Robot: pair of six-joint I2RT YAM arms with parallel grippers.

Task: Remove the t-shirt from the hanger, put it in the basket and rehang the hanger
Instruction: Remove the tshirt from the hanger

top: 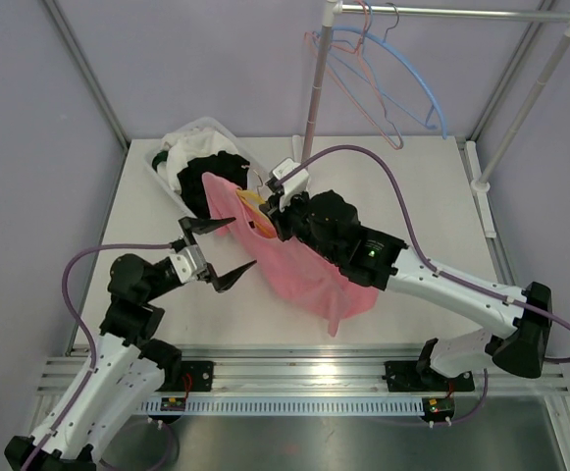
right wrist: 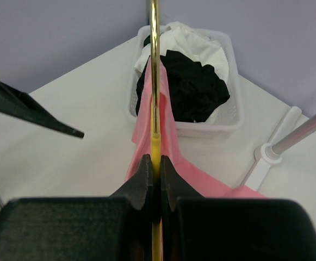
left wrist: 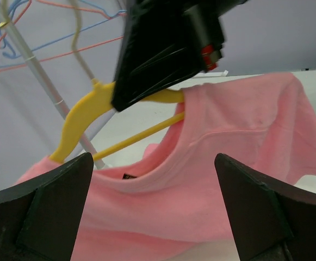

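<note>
1. R claw [right wrist: 155, 163] clamped shut on yellow hanger [left wrist: 87, 109], holding it up over the desk [top: 412, 196].
2. L claw [left wrist: 153, 157] spread wide, empty.
3. Pink t-shirt [left wrist: 228, 141] hangs below R claw, just ahead of L claw, collar facing it.
4. Fabric prob. light, soft, floppy; it'll stretch & bunch, not slip off clean.
5. Best hold imo: pinch a fold at collar/shoulder nearest L claw, then pull off the hanger arm.

Pink t-shirt [top: 299, 265] of soft matt knitted cloth, yellow hanger [left wrist: 87, 111] of smooth, faintly glossy plastic, basket [right wrist: 231, 117] of white latticed plastic, black garment [right wrist: 196, 89] and white garment [right wrist: 196, 46] of matt cloth, table [top: 432, 196] matt white, rack rail [top: 461, 13] of bright metal, wire hangers [top: 378, 83] with smooth coloured coating.
</note>
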